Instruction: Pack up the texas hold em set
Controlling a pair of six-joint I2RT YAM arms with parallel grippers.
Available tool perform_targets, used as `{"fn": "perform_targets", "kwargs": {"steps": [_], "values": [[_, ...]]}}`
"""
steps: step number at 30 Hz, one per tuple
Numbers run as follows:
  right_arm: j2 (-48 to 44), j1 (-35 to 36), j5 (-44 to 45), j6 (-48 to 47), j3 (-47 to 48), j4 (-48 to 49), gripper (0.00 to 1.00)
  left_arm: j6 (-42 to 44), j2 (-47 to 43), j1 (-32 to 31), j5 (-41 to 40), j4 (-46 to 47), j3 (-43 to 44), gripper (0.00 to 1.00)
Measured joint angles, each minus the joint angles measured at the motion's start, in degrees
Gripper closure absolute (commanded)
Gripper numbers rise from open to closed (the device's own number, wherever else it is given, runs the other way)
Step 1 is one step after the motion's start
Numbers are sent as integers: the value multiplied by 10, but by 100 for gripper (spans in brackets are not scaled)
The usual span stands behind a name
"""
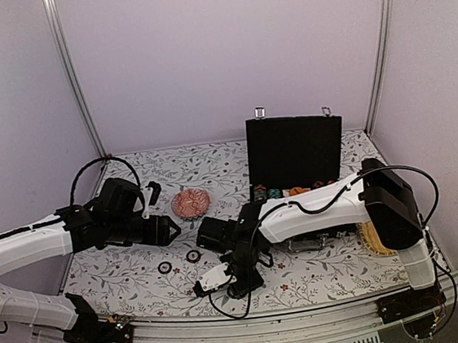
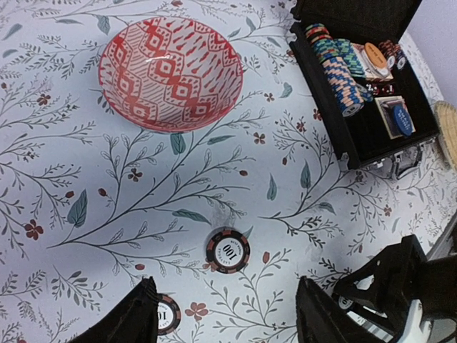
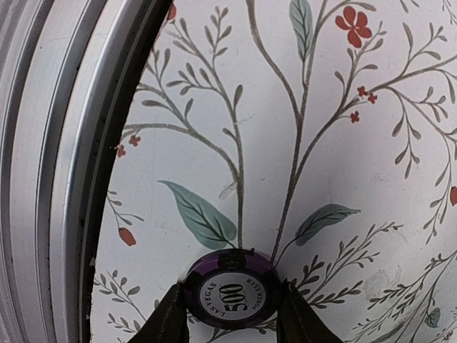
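Observation:
The black briefcase [image 1: 295, 152] stands open at the back right, with rows of poker chips [image 2: 335, 68] and an orange disc [image 2: 375, 55] inside. My right gripper [image 3: 230, 314] is low near the table's front rail, its fingers pressed against both sides of a purple 500 poker chip [image 3: 232, 296] lying on the cloth. My left gripper [image 2: 227, 300] hangs open above two loose black-and-red 100 chips, one [image 2: 228, 249] between its fingers and one [image 2: 166, 313] by the left finger. Both chips also show in the top view [image 1: 193, 255], [image 1: 164, 267].
A red-patterned bowl [image 2: 170, 71] sits right side up left of the briefcase. A yellow woven tray [image 1: 377, 238] lies at the right edge behind the right arm. The metal front rail [image 3: 43, 179] runs close beside the right gripper.

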Motion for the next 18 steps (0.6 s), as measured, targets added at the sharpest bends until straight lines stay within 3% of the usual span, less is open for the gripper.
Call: {"fn": "perform_targets", "kwargs": {"steps": [10,18], "values": [[-20,-3,9,0,-22,-1,64,0,2,0,6,0,0,34],[-181,-58,21,0,-114,-16,64,0,4,0,5,-1,0,34]]}}
